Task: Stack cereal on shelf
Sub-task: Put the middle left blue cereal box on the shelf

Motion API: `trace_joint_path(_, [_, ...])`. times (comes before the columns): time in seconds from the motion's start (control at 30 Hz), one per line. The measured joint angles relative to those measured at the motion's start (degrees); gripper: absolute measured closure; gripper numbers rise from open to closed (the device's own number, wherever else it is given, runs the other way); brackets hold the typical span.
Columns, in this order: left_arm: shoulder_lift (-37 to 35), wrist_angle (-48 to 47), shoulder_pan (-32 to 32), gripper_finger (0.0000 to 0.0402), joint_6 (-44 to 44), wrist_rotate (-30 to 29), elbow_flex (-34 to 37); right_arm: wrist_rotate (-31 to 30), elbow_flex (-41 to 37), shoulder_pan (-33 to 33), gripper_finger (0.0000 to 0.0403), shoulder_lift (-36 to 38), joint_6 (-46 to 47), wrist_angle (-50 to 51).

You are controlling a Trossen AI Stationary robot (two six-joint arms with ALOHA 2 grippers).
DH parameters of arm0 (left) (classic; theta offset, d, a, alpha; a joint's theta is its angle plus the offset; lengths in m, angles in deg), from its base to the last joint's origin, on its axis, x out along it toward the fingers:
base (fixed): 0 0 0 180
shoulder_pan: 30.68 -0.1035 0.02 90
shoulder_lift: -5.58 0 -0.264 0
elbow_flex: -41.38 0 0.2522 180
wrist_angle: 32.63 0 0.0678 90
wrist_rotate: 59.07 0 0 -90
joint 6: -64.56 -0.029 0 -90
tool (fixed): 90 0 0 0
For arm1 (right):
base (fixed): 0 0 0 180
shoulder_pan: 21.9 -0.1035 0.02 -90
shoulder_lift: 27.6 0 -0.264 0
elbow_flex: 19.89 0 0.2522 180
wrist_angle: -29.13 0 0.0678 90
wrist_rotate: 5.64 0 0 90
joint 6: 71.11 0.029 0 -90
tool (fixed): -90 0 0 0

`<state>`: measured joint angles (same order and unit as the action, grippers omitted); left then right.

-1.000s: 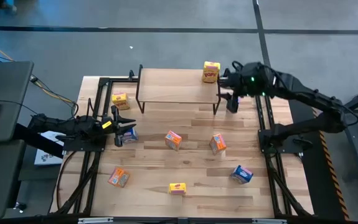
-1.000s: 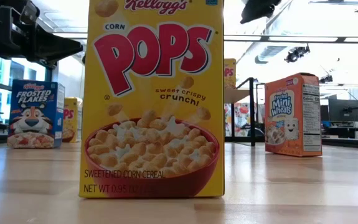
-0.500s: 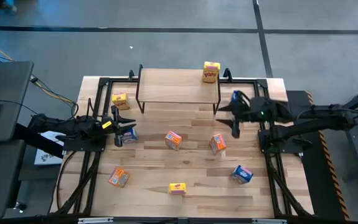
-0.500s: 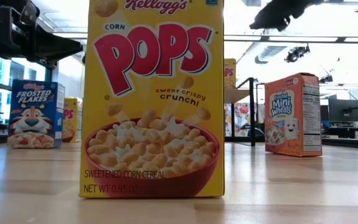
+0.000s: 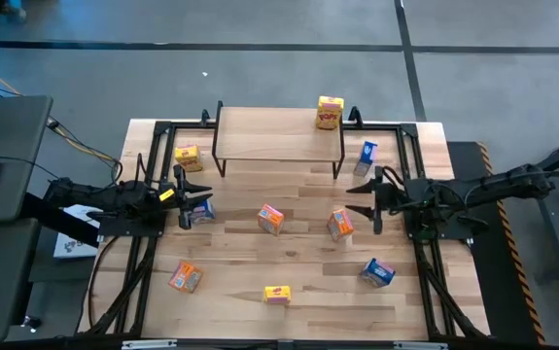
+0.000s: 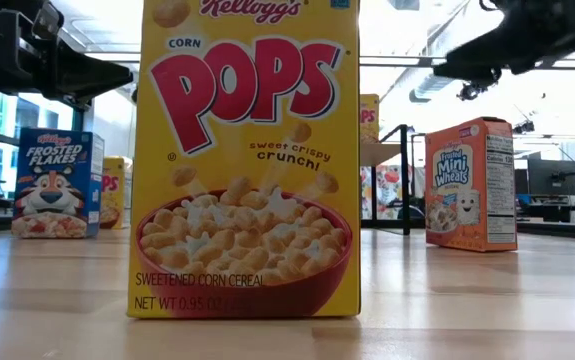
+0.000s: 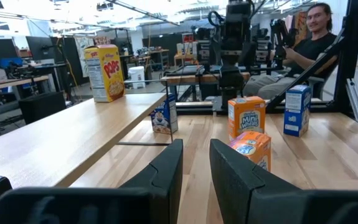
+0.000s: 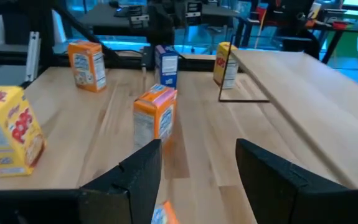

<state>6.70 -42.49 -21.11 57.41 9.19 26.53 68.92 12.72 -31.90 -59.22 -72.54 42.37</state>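
The wood surface (image 5: 289,243) is filling most of the high view, with the shelf (image 5: 277,133) standing along its far edge, a light plank top on thin black wire legs. Two dark arms are reaching in from either side. The left end effector (image 5: 197,199) is hovering low near the left edge with its fingers slightly apart and nothing between them, right beside a blue cereal box (image 5: 202,210). The right end effector (image 5: 365,198) is hanging over the right part of the surface with its fingers standing partly apart and gripping nothing, just beside an orange Mini-Wheats box (image 5: 338,224). One yellow Corn Pops box (image 5: 329,112) is standing upright on the far right corner of the shelf top. The other cereal boxes are sitting scattered on the surface: a blue box (image 5: 366,154) just off the shelf's right end, a yellow box (image 5: 188,157) off the shelf's left front leg, an orange box (image 5: 270,218) near the middle, another blue box (image 5: 378,272) toward the near right, an orange box (image 5: 185,277) at the near left, and a yellow Corn Pops box (image 5: 277,294) at the near edge, which is looming upright across the low view (image 6: 246,160). In the left wrist view a seated person (image 7: 303,53) is showing beyond the surface.
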Motion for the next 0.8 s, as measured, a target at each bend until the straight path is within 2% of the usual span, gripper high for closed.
trace_joint_path(0.23, [-0.01,0.0,0.0,0.033,-0.05,0.0,0.0,-3.5,-8.77,-2.83,0.0206,5.07,-0.04,-6.58])
trace_joint_path(0.43, [-0.01,0.0,0.0,0.033,0.01,0.0,0.0,-3.82,-15.23,-3.3,0.0206,9.99,-0.41,-11.75])
trace_joint_path(0.8, [-0.01,0.0,0.02,0.033,-0.03,-0.02,0.0,-3.78,-18.27,-3.28,0.0206,12.59,2.71,-9.92])
